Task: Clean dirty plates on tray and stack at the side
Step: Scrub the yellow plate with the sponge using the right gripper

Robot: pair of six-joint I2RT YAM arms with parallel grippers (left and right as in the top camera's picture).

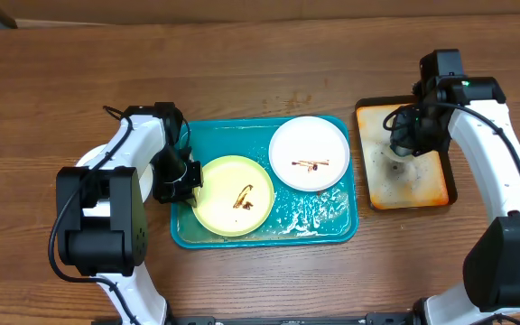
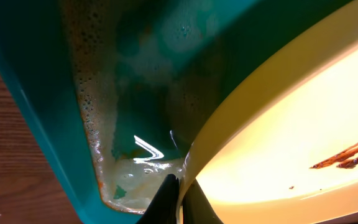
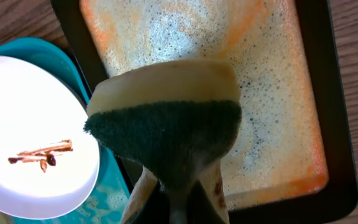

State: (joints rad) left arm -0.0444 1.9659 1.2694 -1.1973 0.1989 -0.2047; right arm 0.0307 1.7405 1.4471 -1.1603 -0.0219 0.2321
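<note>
Two plates lie in the teal tray [image 1: 323, 221], which holds soapy water. The pale yellow-green plate [image 1: 233, 196] sits at the left with a brown smear at its centre. At the right is the white plate [image 1: 309, 153], also smeared brown. My left gripper [image 1: 188, 183] is shut on the yellow-green plate's left rim; the left wrist view shows the rim [image 2: 229, 118] pinched between the dark fingers of the left gripper [image 2: 180, 186]. My right gripper [image 3: 179, 186] is shut on a yellow sponge with a green scouring face [image 3: 166, 118], held over the orange tray.
A smaller orange tray with a dark rim [image 1: 422, 185] stands right of the teal one, covered in foam [image 3: 272, 93]. Bare wooden table surrounds both trays. Foamy water pools in the teal tray's corner [image 2: 135, 180].
</note>
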